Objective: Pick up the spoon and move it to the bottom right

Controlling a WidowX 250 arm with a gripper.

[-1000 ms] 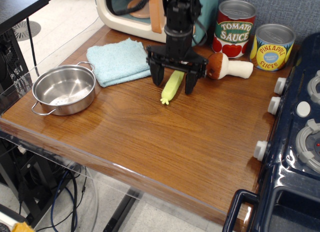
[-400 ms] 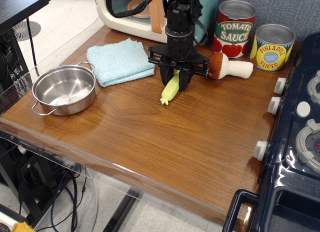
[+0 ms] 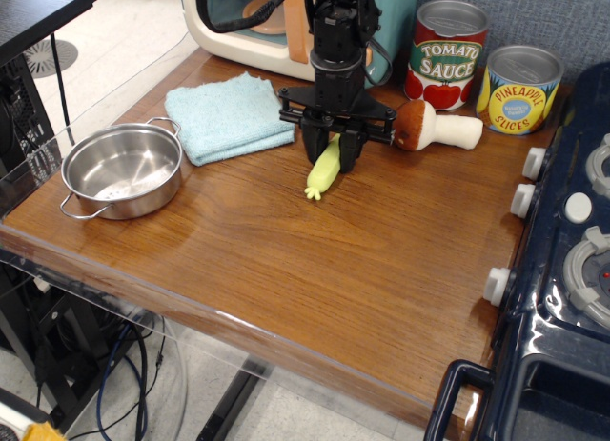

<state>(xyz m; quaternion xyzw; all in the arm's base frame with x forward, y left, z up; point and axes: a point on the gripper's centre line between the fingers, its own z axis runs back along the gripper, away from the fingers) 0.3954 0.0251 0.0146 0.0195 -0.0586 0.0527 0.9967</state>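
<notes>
The spoon point(image 3: 322, 171) has a pale yellow-green corn-shaped handle that points down-left toward the table's middle. Its upper end is hidden behind the gripper. My black gripper point(image 3: 330, 160) hangs straight down from above, and its two fingers are closed on the upper part of the handle. The handle's lower tip looks at or just above the brown wood tabletop point(image 3: 315, 260). The bottom right part of the tabletop point(image 3: 419, 336) is bare wood.
A blue cloth point(image 3: 229, 115) and a steel pot point(image 3: 124, 170) lie at the left. A toy mushroom point(image 3: 434, 127), a tomato sauce can point(image 3: 446, 54) and a pineapple can point(image 3: 519, 89) stand behind. A toy stove point(image 3: 562, 260) borders the right edge.
The gripper's fingers, wide open around the spoon a second ago, have closed on its handle. Since then the gripper has hardly moved.
</notes>
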